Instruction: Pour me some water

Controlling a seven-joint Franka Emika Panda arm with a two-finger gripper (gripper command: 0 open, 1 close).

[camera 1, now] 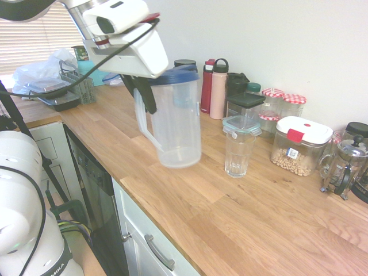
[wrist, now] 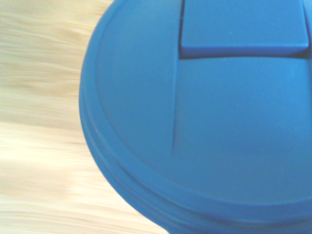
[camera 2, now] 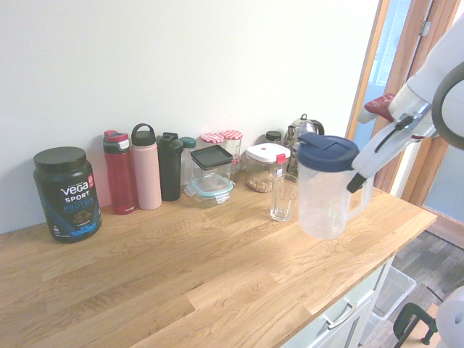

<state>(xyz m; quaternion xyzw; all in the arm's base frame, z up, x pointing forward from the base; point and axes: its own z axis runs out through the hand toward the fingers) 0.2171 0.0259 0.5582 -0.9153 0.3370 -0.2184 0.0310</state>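
Observation:
A clear plastic pitcher (camera 1: 178, 126) with a dark blue lid (camera 2: 328, 151) hangs slightly tilted just above the wooden counter (camera 1: 241, 224). My gripper (camera 1: 142, 95) is shut on the pitcher's handle, on the side away from the glass. An empty drinking glass (camera 1: 238, 152) stands upright on the counter close beside the pitcher (camera 2: 325, 196), between it and the wall; the second exterior view also shows the glass (camera 2: 284, 197). I cannot tell whether there is water inside the pitcher. The blue lid (wrist: 204, 112) fills the wrist view, over blurred wood.
Along the wall stand a protein tub (camera 2: 67, 193), a red bottle (camera 2: 119, 172), a pink bottle (camera 2: 146, 167), a black bottle (camera 2: 170, 167), glass food boxes (camera 2: 211, 174), a jar of nuts (camera 1: 299, 145), a French press (camera 1: 345, 167) and a kettle (camera 2: 303, 141). The counter's front edge (camera 1: 155, 221) is near.

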